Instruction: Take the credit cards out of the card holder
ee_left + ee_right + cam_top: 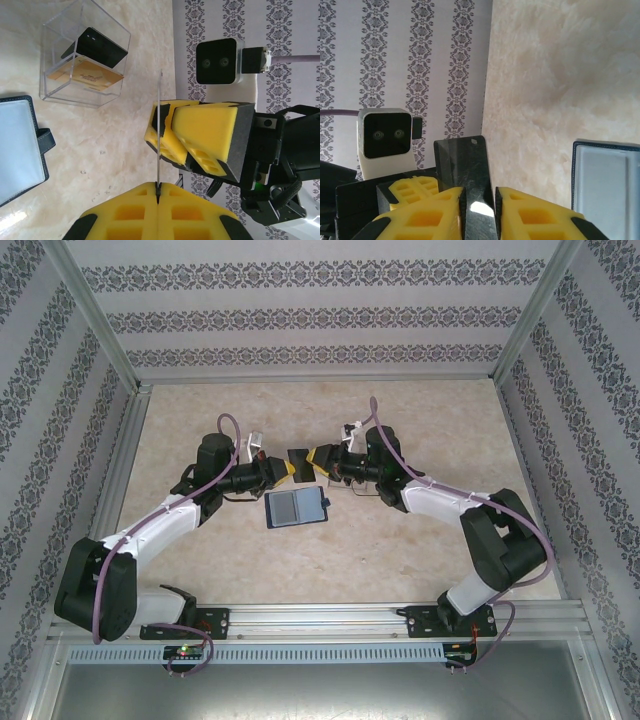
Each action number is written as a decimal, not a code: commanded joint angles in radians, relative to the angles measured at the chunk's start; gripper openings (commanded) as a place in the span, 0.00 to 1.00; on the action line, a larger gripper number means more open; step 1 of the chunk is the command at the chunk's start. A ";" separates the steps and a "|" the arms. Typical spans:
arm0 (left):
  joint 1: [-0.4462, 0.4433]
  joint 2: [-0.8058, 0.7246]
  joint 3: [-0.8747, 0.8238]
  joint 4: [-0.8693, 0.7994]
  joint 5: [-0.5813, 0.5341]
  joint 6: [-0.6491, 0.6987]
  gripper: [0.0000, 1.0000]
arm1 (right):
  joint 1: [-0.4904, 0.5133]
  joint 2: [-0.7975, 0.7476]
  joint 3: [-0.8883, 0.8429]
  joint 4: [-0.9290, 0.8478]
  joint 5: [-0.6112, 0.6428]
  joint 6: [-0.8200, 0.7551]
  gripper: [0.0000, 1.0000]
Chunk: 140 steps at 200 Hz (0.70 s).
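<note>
Aloft | left gripper [158, 192] clamped on dark card [465, 165], right gripper part open around its other end | likely light, stiff, slick: pinch flat faces by an edge

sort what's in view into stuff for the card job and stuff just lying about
For the job: card holder, lying open; dark card between left gripper and right gripper; black card and tan card, already out.
Just lying about: clear box holding those two cards; patterned walls.
</note>
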 commanded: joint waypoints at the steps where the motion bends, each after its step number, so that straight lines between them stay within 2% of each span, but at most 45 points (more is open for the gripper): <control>1: 0.013 0.006 -0.009 0.076 0.033 -0.016 0.00 | 0.013 0.013 0.004 0.077 -0.041 0.021 0.25; 18: 0.013 0.006 -0.009 0.078 0.033 -0.017 0.00 | 0.011 0.014 0.000 0.069 -0.035 0.016 0.28; 34: 0.013 0.006 -0.009 0.074 0.034 -0.017 0.00 | 0.011 0.015 -0.005 0.083 -0.037 0.021 0.26; 59: 0.013 0.011 -0.011 0.078 0.038 -0.018 0.00 | 0.011 0.019 0.000 0.114 -0.068 0.030 0.18; 89: 0.013 0.025 -0.012 0.086 0.047 -0.021 0.00 | 0.011 0.012 0.000 0.135 -0.078 0.034 0.02; 101: 0.014 0.031 -0.012 0.081 0.046 -0.018 0.12 | 0.009 0.008 0.001 0.137 -0.081 0.033 0.00; 119: 0.014 0.034 -0.011 0.062 0.043 -0.008 0.42 | 0.002 0.002 0.003 0.134 -0.086 0.028 0.00; 126: 0.015 0.034 -0.008 0.048 0.041 -0.001 0.51 | -0.003 -0.001 0.003 0.132 -0.092 0.025 0.00; 137: 0.020 0.031 -0.005 0.025 0.035 0.010 0.57 | -0.017 -0.011 0.006 0.115 -0.100 0.013 0.00; 140: 0.021 0.029 -0.003 0.018 0.036 0.014 0.62 | -0.021 -0.014 0.008 0.107 -0.103 0.009 0.00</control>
